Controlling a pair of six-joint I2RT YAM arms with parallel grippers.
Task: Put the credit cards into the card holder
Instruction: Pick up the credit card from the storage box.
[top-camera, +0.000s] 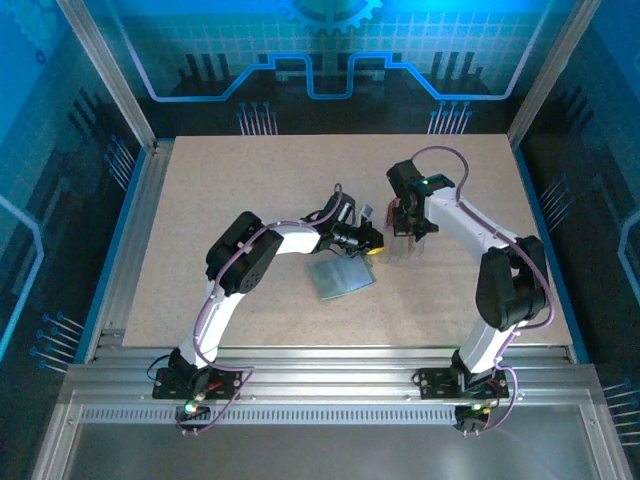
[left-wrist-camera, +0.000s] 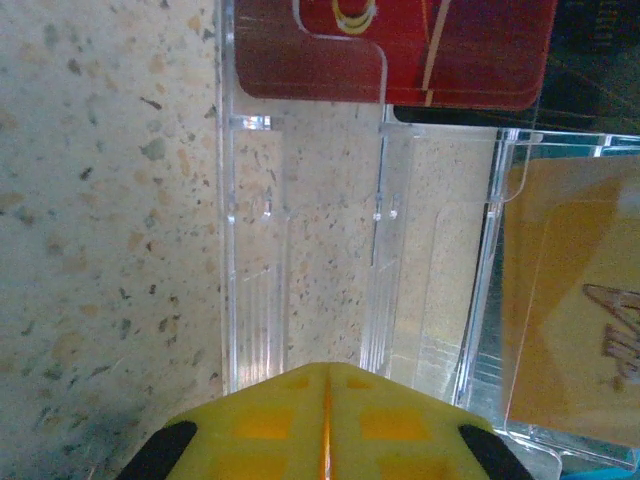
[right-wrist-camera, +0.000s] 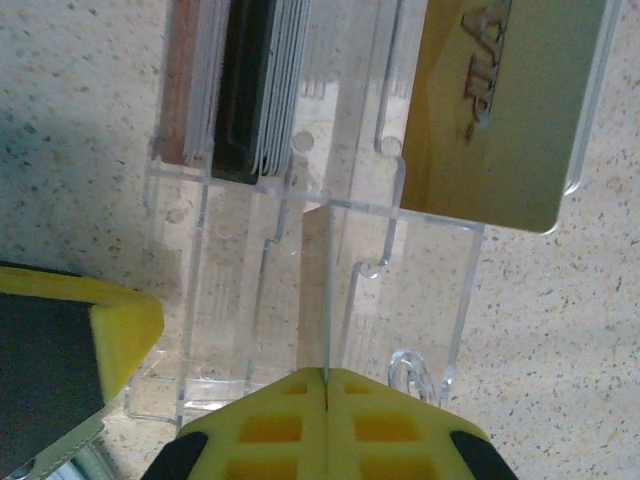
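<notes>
1. A blue-green thing (top-camera: 340, 277) lay flat on the worktop (top-camera: 250, 190) between the two arms.
2. Just beyond it stood the card holder, a clear acrylic stand (left-wrist-camera: 300, 250). A red card (left-wrist-camera: 440, 50) and a dark card (right-wrist-camera: 245, 80) were packed upright with others at one end, and a gold card (right-wrist-camera: 500, 100) sat in a separate slot.
3. The right claw (right-wrist-camera: 325, 385) hung over the stand with its fingers clenched. They appeared to be grasping a thin tan card (right-wrist-camera: 317, 290), seen edge-on and rising from the seam between the pads.
4. The left claw (left-wrist-camera: 325, 385) sat low by the blue-green thing's far corner and faced the stand. Its fingers were pressed together, and whether anything thin lay between them could not be told.
5. The step in hand was probably the putting of one card into the stand, with several others already loaded.
6. The next move would call for letting that card go into a slot of the card holder. There it would need to stay upright to go down into the slot. The holder would need no opening by the left claw, because its slots were already open.
</notes>
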